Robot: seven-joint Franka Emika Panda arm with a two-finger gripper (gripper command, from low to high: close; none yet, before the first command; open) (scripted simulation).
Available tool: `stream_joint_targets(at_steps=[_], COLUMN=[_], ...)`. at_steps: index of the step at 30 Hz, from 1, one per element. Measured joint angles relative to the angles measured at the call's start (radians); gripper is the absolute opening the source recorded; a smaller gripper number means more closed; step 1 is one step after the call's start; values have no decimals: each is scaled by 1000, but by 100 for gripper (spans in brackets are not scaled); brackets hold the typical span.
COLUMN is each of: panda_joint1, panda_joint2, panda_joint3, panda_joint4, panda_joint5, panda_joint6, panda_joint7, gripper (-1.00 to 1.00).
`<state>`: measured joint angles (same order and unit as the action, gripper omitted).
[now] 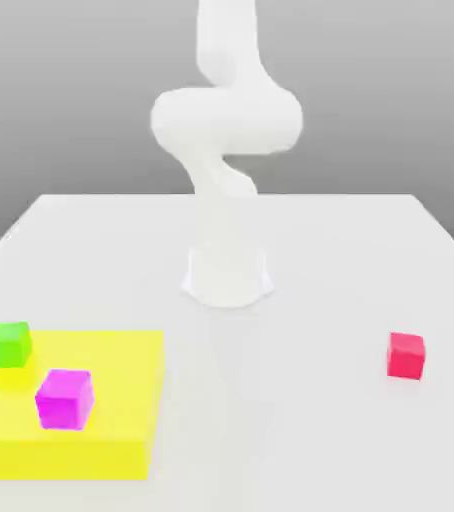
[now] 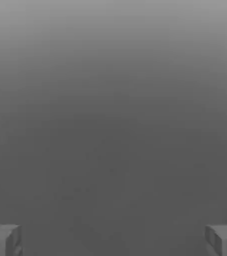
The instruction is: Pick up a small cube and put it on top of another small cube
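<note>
Green cube: I see the green cube (image 1: 9, 346) at the far corner of the yellow block, on the exterior view's left; whether it fully rests there, I cannot tell
Magenta cube: the magenta cube (image 1: 65, 400) is on top of the yellow block, nearer to the camera than the green one and apart from it
Red cube: the red cube (image 1: 405, 356) sits on the desk at the exterior view's right, well apart from the other two
Yellow block: the yellow block (image 1: 121, 400) is flat and wide, and it lies on the desk
Fingers: I have the fingers (image 2: 4, 241) open, one well apart from the other, with plain grey between them
Arm: my white arm (image 1: 227, 120) rises from its base (image 1: 227, 275), behind the cubes, and goes out over the top of the exterior view
Desk: the desk (image 1: 301, 400) is whitish, with grey background (image 1: 71, 100) behind it
</note>
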<state>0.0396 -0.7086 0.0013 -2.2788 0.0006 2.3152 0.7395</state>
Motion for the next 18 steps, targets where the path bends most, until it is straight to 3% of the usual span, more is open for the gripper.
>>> stream_joint_targets(at_steps=[18], panda_joint1=[229], panda_joint2=[659], panda_joint3=[76], panda_joint4=[153], panda_joint5=[1], panda_joint6=[110], panda_joint7=[-433], gripper=[0])
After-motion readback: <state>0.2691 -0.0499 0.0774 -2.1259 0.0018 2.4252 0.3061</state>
